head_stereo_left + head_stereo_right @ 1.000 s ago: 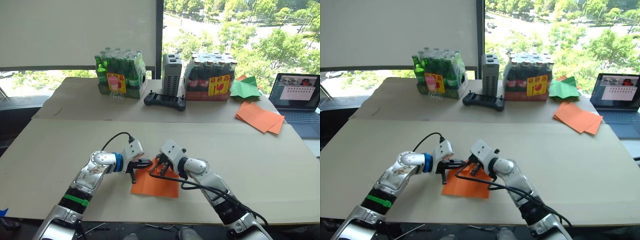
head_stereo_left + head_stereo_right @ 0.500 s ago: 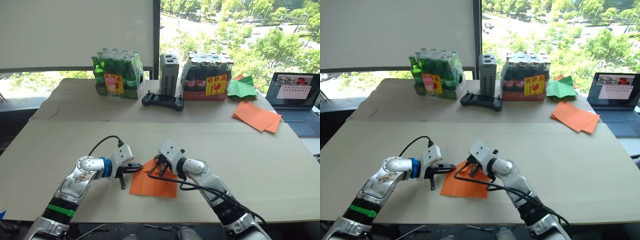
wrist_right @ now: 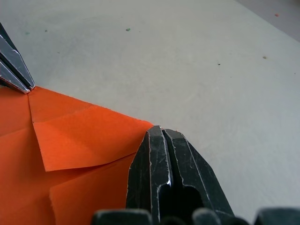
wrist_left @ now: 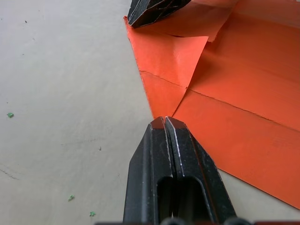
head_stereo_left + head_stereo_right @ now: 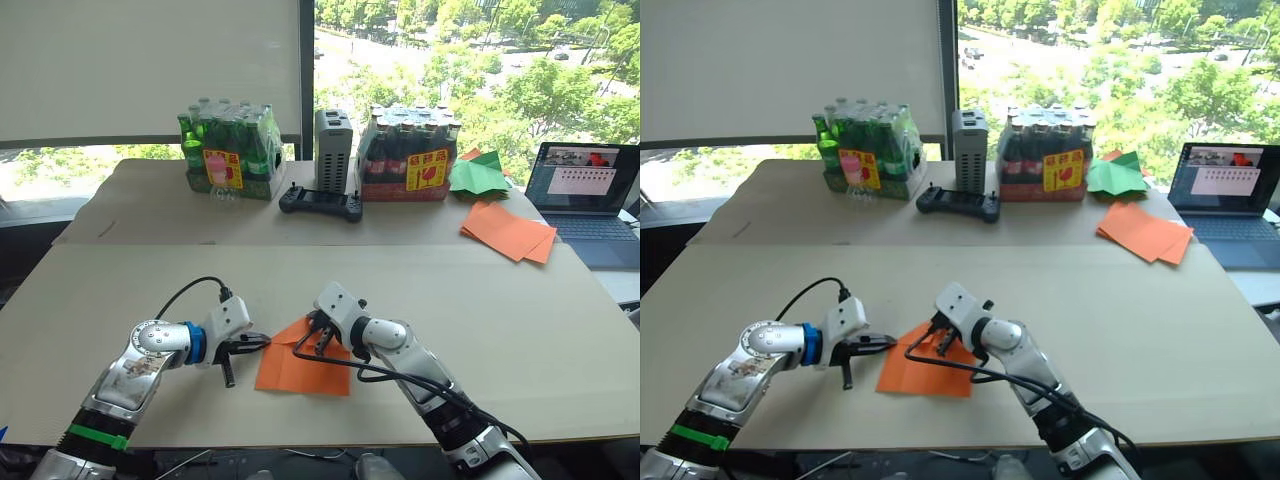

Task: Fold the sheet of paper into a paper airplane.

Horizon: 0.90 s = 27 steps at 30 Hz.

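The orange sheet of paper point(image 5: 300, 368) lies flat on the table near the front edge, with crease lines and its far left corner folded over into a small flap point(image 4: 173, 56). My left gripper point(image 5: 262, 341) is shut, its tip touching the sheet's left edge at the foot of that flap point(image 4: 164, 119). My right gripper point(image 5: 318, 338) is shut too and rests its tip on the sheet's far corner point(image 3: 161, 131). Neither one clamps the paper. No finished paper airplane has taken shape.
At the back stand a green bottle pack point(image 5: 225, 150), a grey box point(image 5: 332, 150), a dark bottle pack point(image 5: 410, 160) and a black controller point(image 5: 320, 204). A green paper shape point(image 5: 478, 175), a stack of orange sheets point(image 5: 510, 230) and a laptop point(image 5: 585, 190) sit at the right.
My left gripper has drawn back leftward, from over the sheet's far left corner to its left edge. The right gripper stays on the far corner. The camera has shifted a little.
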Each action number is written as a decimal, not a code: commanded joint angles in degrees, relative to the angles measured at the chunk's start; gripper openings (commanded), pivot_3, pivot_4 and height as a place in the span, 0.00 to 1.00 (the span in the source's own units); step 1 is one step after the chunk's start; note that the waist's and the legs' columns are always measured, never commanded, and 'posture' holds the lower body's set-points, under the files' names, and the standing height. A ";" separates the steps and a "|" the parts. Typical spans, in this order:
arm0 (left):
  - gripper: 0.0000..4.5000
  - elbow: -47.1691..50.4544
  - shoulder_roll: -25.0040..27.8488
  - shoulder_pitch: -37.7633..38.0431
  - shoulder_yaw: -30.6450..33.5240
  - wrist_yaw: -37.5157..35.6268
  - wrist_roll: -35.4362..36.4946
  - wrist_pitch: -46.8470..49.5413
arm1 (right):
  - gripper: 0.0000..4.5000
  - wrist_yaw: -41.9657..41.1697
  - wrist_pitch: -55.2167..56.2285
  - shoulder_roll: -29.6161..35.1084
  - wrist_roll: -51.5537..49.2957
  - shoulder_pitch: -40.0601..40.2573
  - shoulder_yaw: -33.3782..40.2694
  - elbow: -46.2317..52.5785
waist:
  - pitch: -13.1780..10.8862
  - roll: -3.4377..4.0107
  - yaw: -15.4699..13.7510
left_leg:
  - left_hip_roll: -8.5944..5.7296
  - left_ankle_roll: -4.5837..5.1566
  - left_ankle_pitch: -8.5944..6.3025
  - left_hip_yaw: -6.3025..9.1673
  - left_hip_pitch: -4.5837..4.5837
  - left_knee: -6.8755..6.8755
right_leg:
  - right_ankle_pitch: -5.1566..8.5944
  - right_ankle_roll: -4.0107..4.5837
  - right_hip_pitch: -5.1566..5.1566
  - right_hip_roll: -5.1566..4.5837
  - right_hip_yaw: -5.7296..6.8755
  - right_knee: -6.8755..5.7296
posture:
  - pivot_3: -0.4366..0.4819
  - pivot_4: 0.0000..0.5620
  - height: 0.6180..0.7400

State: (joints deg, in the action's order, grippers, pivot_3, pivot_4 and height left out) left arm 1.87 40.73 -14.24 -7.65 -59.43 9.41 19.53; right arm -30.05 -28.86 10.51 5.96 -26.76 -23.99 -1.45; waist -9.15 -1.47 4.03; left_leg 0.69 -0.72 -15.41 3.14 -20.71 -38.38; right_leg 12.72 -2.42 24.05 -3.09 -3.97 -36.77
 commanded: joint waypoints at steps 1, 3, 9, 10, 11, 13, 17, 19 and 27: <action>0.01 -1.31 0.86 1.60 0.00 0.25 -0.04 2.81 | 0.00 -0.58 -0.41 -0.01 0.14 0.48 -0.36 -1.49 | 0.00 0.00 0.02 | 0.01 0.00 0.00 0.00 0.00 0.01 | 0.00 0.00 0.00 0.01 0.00 0.00 | 0.48 0.27 0.94; 0.01 -0.94 0.50 0.67 1.26 0.52 1.12 3.24 | 0.00 -0.47 -0.05 -0.61 -0.73 -0.07 0.71 -0.26 | 0.00 0.00 0.02 | 0.03 0.00 0.00 0.00 0.01 0.01 | 0.00 0.01 0.01 0.03 0.00 0.00 | 0.48 0.27 0.94; 0.01 3.02 1.45 -2.14 5.32 -0.63 6.31 6.64 | 0.00 -1.15 -3.98 -2.46 -7.20 -2.99 8.09 9.03 | -0.17 0.01 -0.02 | 0.06 -0.01 0.01 0.05 -0.34 0.00 | -0.02 0.05 0.34 0.08 0.00 -0.03 | 0.48 0.27 0.94; 0.01 3.66 1.42 -2.40 5.95 -0.66 7.21 7.03 | 0.00 -1.40 -5.09 -2.22 -8.25 -3.21 9.20 10.76 | -0.24 0.00 -0.05 | 0.06 -0.01 0.01 0.06 -0.43 -0.01 | -0.05 0.09 0.44 0.08 0.00 -0.03 | 0.48 0.27 0.94; 0.01 4.03 1.35 -2.77 6.41 -0.51 7.77 7.46 | 0.00 -1.70 -6.36 -1.74 -9.16 -3.33 10.11 12.47 | -0.25 0.00 -0.14 | 0.06 -0.01 0.01 0.06 -0.49 -0.01 | -0.05 0.09 0.50 0.07 0.00 -0.03 | 0.48 0.27 0.94; 0.01 4.21 1.31 -3.65 6.42 -0.48 7.94 7.16 | 0.00 -2.60 -9.13 -0.29 -11.30 -3.02 12.03 16.35 | -0.25 0.00 -0.36 | 0.06 -0.01 0.01 0.09 -0.53 0.01 | -0.04 0.09 0.52 0.06 0.02 0.01 | 0.48 0.27 0.94; 0.01 4.32 -0.34 -6.07 6.35 -0.30 9.48 7.73 | 0.00 -5.29 -13.81 4.26 -15.65 -0.55 15.32 22.59 | -0.25 -0.01 -1.05 | -0.03 -0.01 0.00 0.06 -0.57 0.07 | -0.03 0.06 0.51 -0.04 0.04 0.11 | 0.48 0.27 0.94; 0.01 4.04 -1.64 -7.35 5.64 -0.05 10.09 7.95 | 0.00 -7.41 -15.04 8.58 -16.75 1.93 16.04 24.50 | -0.26 -0.03 -1.58 | -0.09 -0.01 0.00 0.05 -0.59 0.06 | -0.02 0.04 0.49 -0.10 0.04 0.16 | 0.48 0.27 0.94; 0.01 -2.48 -6.40 -8.66 -2.11 -1.07 5.63 3.16 | 0.00 -14.00 -14.60 24.59 -18.18 14.38 16.56 27.37 | -0.28 -0.06 -1.35 | -0.23 0.00 0.00 0.03 -0.58 0.06 | 0.02 -0.08 0.34 -0.20 0.04 0.36 | 0.48 0.27 0.94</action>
State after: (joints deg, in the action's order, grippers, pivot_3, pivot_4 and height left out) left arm 0.76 34.09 -22.52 -9.15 -59.89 16.40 24.78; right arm -42.50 -44.56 34.01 -11.41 -13.06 -7.81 22.86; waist -9.44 -1.53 2.68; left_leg 0.46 -0.71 -15.41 3.17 -21.28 -38.32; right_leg 12.74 -2.50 24.38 -3.28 -3.94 -36.43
